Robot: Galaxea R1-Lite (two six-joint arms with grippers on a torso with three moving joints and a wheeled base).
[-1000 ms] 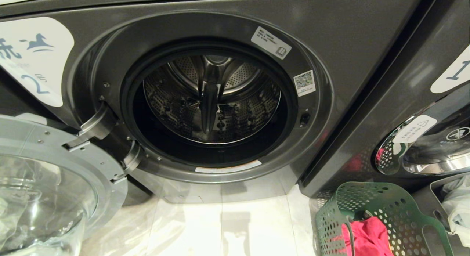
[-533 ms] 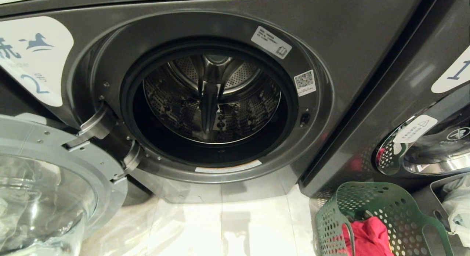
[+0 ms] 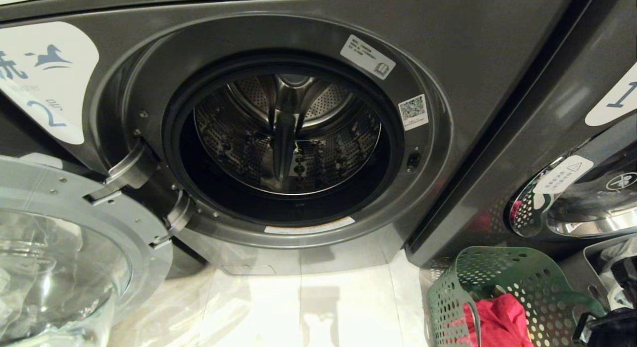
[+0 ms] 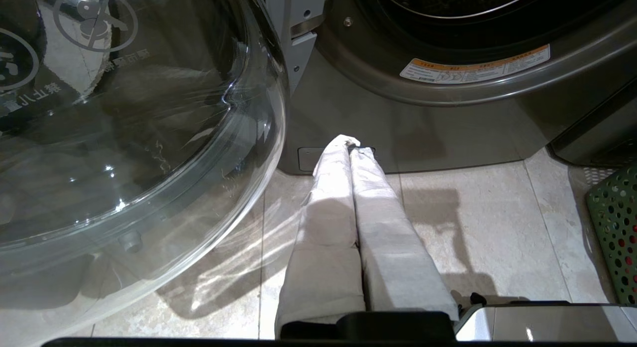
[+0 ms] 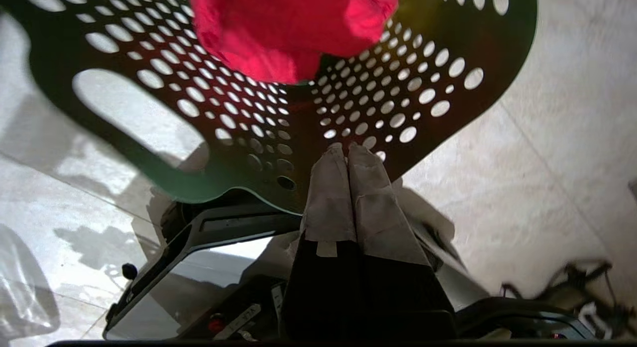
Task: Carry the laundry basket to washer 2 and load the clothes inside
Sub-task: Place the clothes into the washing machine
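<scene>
Washer 2 [image 3: 47, 78] stands straight ahead. Its glass door [image 3: 54, 267] is swung open to the left, and the steel drum [image 3: 286, 133] holds nothing. The green laundry basket [image 3: 517, 292] sits on the floor at the lower right with a pink-red garment [image 3: 497, 322] of the clothes inside. My right arm [image 3: 607, 329] shows dark beside the basket. The right gripper [image 5: 347, 148] is shut and empty, its tips over the inner side of the basket's perforated wall [image 5: 502, 43], short of the red garment [image 5: 293, 28]. The left gripper [image 4: 352, 145] is shut and empty, low over the floor, pointing at the washer's base.
Washer 1 [image 3: 612, 95] stands to the right with its door [image 3: 572, 202] closed. A grey bin with a white bag [image 3: 604, 267] sits behind the basket. Pale floor tiles [image 3: 308, 307] lie between the open door and the basket [image 4: 614, 227].
My right arm has come into the head view at the lower right, beside the basket. The washer, door and basket have not moved.
</scene>
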